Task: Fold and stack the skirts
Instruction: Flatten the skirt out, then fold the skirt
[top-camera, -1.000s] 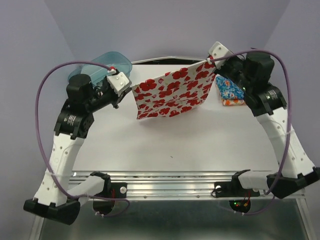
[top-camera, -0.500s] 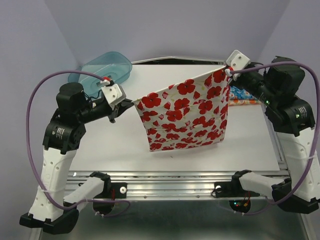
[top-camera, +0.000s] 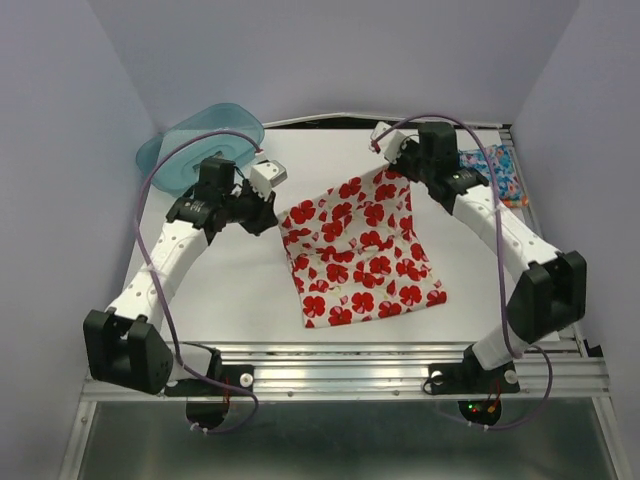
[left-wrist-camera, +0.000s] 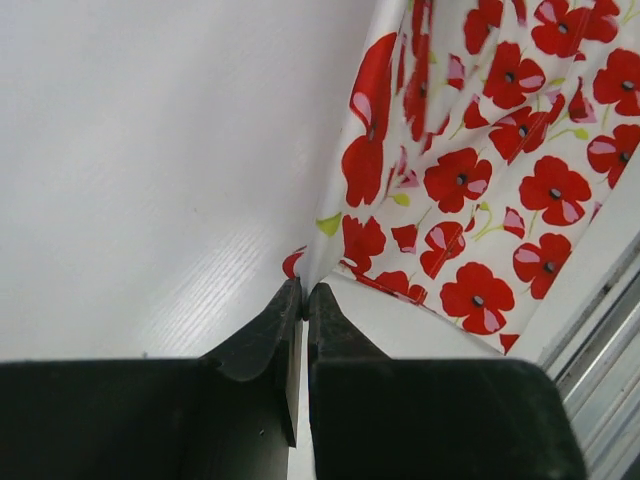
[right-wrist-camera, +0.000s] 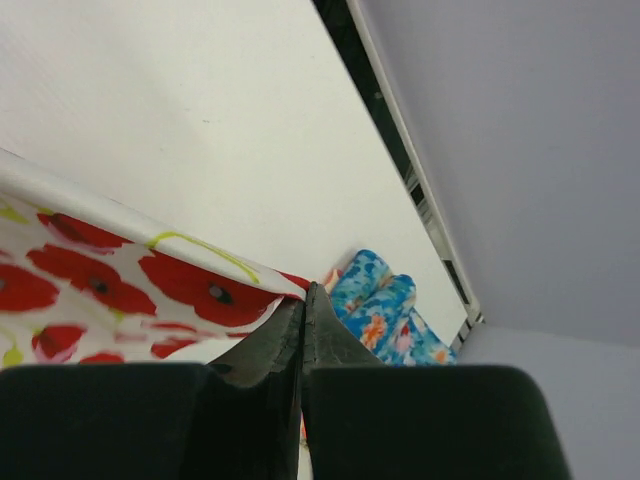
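Note:
The white skirt with red poppies (top-camera: 362, 255) hangs from both grippers over the table, its near edge towards the arms. My left gripper (top-camera: 272, 213) is shut on its far left corner, and in the left wrist view the cloth (left-wrist-camera: 480, 150) runs out from the pinched fingertips (left-wrist-camera: 305, 290). My right gripper (top-camera: 398, 168) is shut on the far right corner; the right wrist view shows the poppy hem (right-wrist-camera: 120, 270) caught at the tips (right-wrist-camera: 305, 292). A folded blue floral skirt (top-camera: 492, 170) lies at the far right, behind the right arm, with an orange edge (top-camera: 513, 201) under it.
A translucent teal tub (top-camera: 200, 140) sits at the table's far left corner, just behind the left arm. The metal rail (top-camera: 340, 360) runs along the near edge. The blue skirt (right-wrist-camera: 385, 305) lies close beyond the right fingertips.
Both arms have come down and stretched out over the table. The poppy skirt, held hanging in the air before, is now held lower, still pinched at both far corners.

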